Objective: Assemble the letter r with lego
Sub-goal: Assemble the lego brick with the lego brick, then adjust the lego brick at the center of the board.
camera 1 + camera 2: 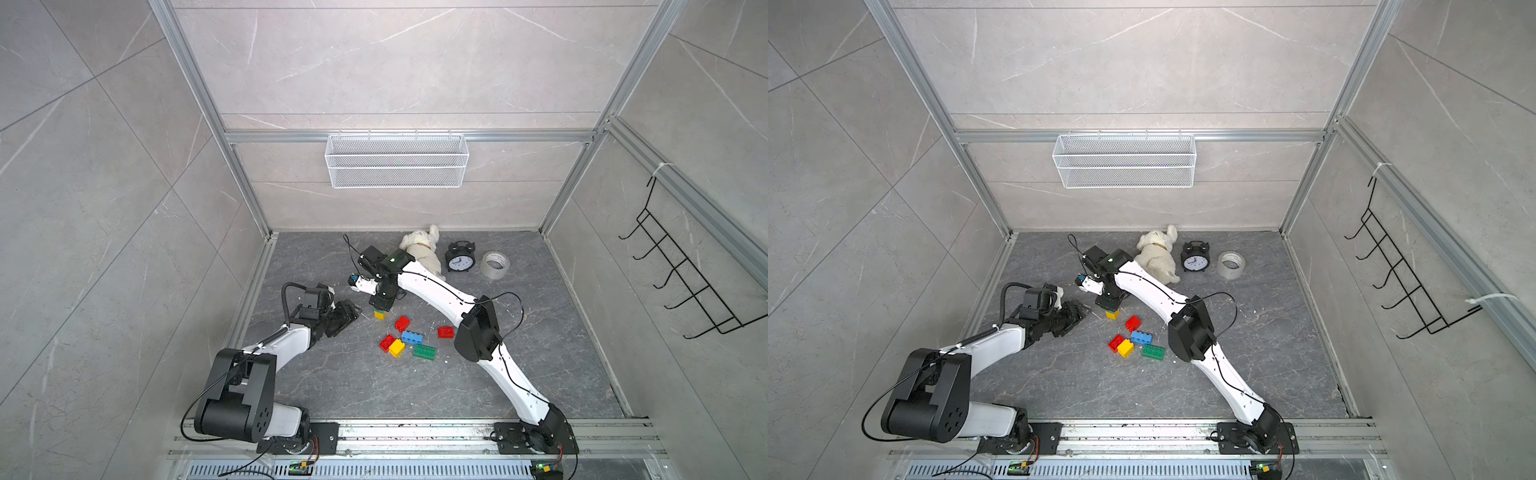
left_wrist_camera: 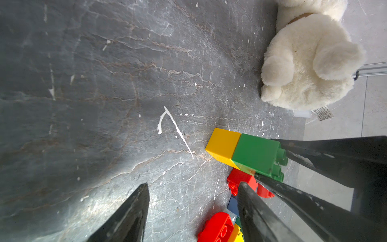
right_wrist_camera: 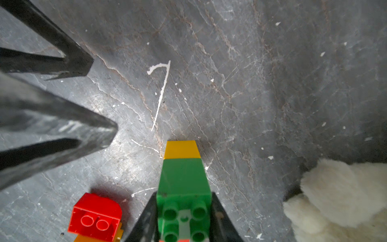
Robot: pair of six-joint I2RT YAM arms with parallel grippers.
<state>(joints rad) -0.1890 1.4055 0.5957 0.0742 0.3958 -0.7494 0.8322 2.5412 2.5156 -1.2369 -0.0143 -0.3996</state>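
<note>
My right gripper point(image 1: 380, 306) points straight down and is shut on a green brick point(image 3: 184, 180). That brick sits on a yellow brick point(image 3: 181, 149), and the two-brick stack stands upright on the dark floor point(image 2: 104, 83). Close to the stack's left my left gripper point(image 1: 348, 316) lies low and open, with nothing held between its fingers point(image 2: 144, 199). Loose lego lies just in front of the stack in both top views: a red brick point(image 1: 402, 323), a blue one point(image 1: 411, 337), another red point(image 1: 387, 342), a yellow point(image 1: 397, 348), a green point(image 1: 424, 352) and a further red point(image 1: 445, 331).
A white plush toy point(image 1: 422, 249) lies behind the right arm, with a black alarm clock point(image 1: 460, 257) and a tape roll point(image 1: 495, 264) to its right. A wire basket point(image 1: 397, 160) hangs on the back wall and a hook rack point(image 1: 685, 282) on the right wall.
</note>
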